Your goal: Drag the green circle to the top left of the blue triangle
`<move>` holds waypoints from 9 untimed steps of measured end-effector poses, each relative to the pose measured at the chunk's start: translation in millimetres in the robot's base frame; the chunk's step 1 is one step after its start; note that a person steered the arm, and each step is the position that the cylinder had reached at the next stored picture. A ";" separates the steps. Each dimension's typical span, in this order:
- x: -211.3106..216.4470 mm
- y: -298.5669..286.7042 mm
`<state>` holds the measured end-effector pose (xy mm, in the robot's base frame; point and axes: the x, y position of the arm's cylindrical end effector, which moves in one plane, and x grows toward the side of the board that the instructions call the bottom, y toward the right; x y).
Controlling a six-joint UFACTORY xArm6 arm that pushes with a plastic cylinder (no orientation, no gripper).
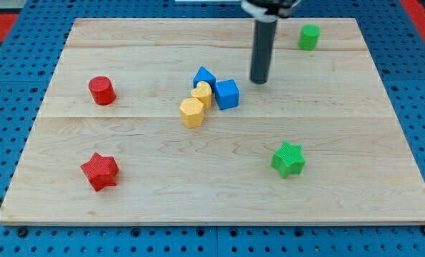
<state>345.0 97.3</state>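
Resting on the wooden board (126, 207), my tip (259, 81) is a bare dark rod touching no block, just to the view's right of the blue triangle (203, 76). Well apart, near the view's top right corner, stands the green circle (309, 36). I judge the tip should circle to the cylinder's far right side, then push it leftward, steering above the blue cube (227, 93).

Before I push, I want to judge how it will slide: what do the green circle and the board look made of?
The green circle looks like matte plastic, possibly 3D-printed; faint ridges show on similar blocks. The board looks like pale wood with visible grain and plank seams, smooth-finished. My tip stands down-left of the circle, apart from it.
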 end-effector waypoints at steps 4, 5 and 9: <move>-94.5 48.9; -117.6 60.8; -53.1 -156.8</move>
<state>291.9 -59.5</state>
